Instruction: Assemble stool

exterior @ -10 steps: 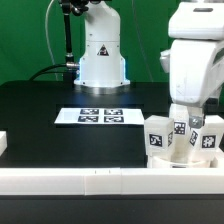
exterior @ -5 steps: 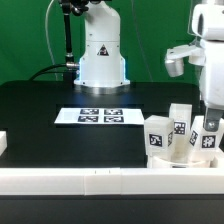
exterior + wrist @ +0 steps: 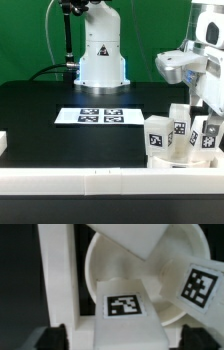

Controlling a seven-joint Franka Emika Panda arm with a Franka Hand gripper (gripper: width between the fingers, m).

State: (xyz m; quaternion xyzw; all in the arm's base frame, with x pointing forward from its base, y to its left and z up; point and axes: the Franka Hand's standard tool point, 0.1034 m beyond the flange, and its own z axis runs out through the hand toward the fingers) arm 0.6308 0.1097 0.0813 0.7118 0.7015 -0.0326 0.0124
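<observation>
The stool stands upside down at the exterior view's right, against the rail: a round white seat disc (image 3: pixel 178 160) with tagged white legs (image 3: pixel 158 136) pointing up. My gripper (image 3: pixel 205 122) hangs over the right-hand leg. In the wrist view the seat disc (image 3: pixel 98 258) fills the picture, and a leg (image 3: pixel 125 286) with a square tag runs down between my black fingers (image 3: pixel 54 338). My gripper (image 3: pixel 124 340) stands open, with a narrow gap on each side of that leg. A second tagged leg (image 3: pixel 203 286) stands beside it, and a third (image 3: pixel 150 241) lies farther off.
A long white border rail (image 3: pixel 80 181) runs along the table's front edge. The marker board (image 3: pixel 100 116) lies mid-table. The arm's white base (image 3: pixel 100 55) stands at the back. A small white piece (image 3: pixel 3 143) sits at the far left edge.
The hand has turned about its axis and come down slightly over the stool; a second ago it was already over the right-hand leg, and now it sits lower at the right. The stool has not moved.
</observation>
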